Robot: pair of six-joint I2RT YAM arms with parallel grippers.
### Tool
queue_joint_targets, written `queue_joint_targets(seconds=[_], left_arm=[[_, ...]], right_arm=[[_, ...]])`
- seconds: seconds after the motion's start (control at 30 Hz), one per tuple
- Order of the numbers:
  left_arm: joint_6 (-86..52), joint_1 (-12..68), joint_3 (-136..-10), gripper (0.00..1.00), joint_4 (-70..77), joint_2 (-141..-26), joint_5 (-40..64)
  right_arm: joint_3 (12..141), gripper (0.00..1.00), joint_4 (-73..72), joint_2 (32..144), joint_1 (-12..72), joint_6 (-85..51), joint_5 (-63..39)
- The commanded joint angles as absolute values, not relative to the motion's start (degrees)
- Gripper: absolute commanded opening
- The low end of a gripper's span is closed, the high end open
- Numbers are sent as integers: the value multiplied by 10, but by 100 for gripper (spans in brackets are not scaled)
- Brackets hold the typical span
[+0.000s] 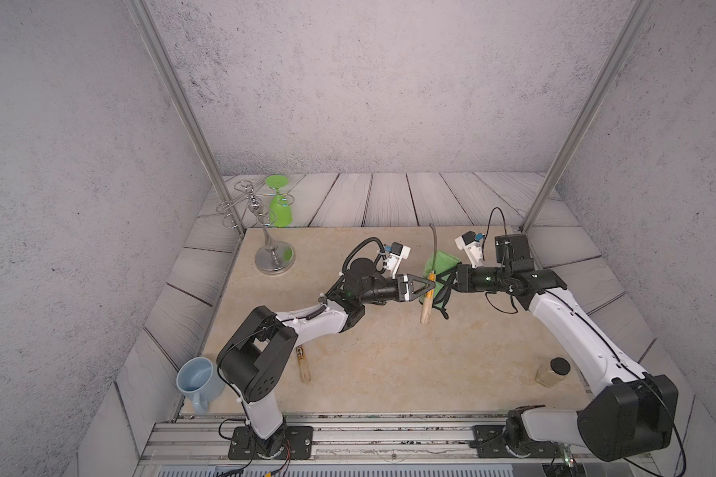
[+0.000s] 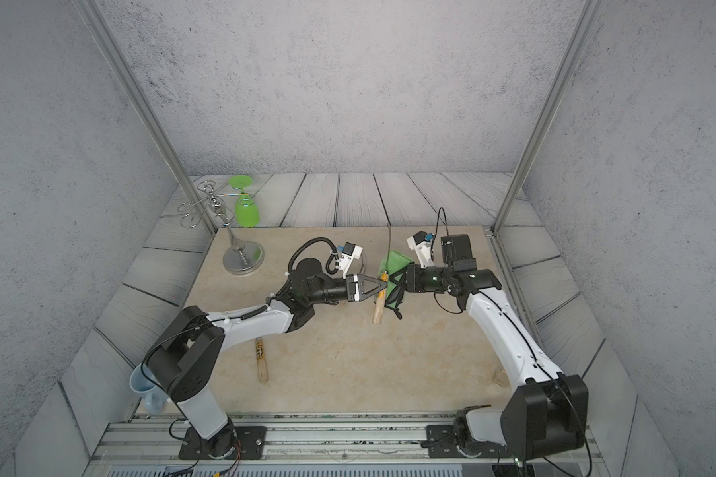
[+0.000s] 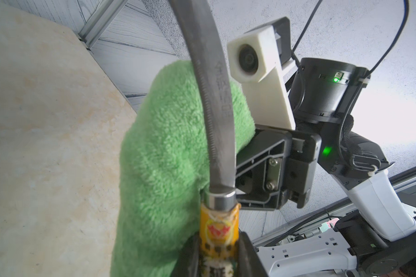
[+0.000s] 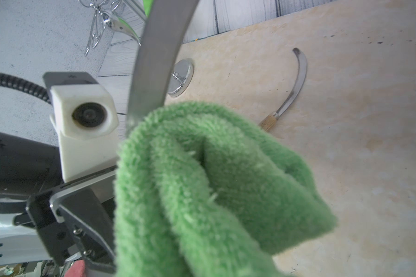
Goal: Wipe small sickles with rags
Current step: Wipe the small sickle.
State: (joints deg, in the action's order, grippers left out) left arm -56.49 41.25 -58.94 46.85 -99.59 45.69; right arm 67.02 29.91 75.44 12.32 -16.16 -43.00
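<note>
Currently the left hand (image 1: pixel 430 285) is clamped on the orange label band of the held sickle (image 3: pixel 220 115), blade pointing toward the back wall; the right hand (image 1: pixel 449 284) is closed on the green rag (image 3: pixel 168 156), which is bunched against the blade just above the metal collar; a second sickle (image 1: pixel 303 365) lies on the surface (image 1: pixel 389 363), partly under the left arm.

Risks, as judgement:
- the blade's inner edge looks serrated; the fuzzy pile could snag there, and a pull along the blade might drag the rag out of the right hand;
- the grip sits on a glossy label, near the middle of a long tool; sideways wiping pressure could pivot the sickle in the jaws;
- the two hands are almost touching; a stroke toward the handle could knock them together;
- the rag's black strap (image 1: pixel 443 307) dangles beside the handle and could loop over it.
</note>
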Motion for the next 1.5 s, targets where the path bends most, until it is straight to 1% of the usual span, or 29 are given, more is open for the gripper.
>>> queue_joint_targets(seconds=[0.0, 0.3, 0.53, 0.8, 1.0, 1.1, 1.23, 1.47], left_arm=[[-545, 410, -610, 0, 467, -998, 454], [-495, 406, -622, 0, 396, -990, 419], [-494, 401, -632, 0, 396, -999, 399], [-502, 391, -668, 0, 396, -1012, 407], [-520, 377, -695, 0, 404, -1015, 416], [-532, 366, -693, 0, 416, -1010, 421], [-541, 353, -659, 0, 431, -987, 427], [-536, 350, -571, 0, 434, -923, 441]], right_arm=[[680, 27, 294, 751, 134, -153, -467], [647, 27, 292, 698, 151, -166, -478], [629, 27, 307, 667, 166, -161, -479], [589, 26, 299, 639, 181, -171, -501], [548, 24, 292, 619, 184, -178, -508], [534, 22, 299, 609, 185, -176, -496], [538, 18, 320, 610, 183, -169, -439], [594, 13, 330, 656, 170, -157, -385]])
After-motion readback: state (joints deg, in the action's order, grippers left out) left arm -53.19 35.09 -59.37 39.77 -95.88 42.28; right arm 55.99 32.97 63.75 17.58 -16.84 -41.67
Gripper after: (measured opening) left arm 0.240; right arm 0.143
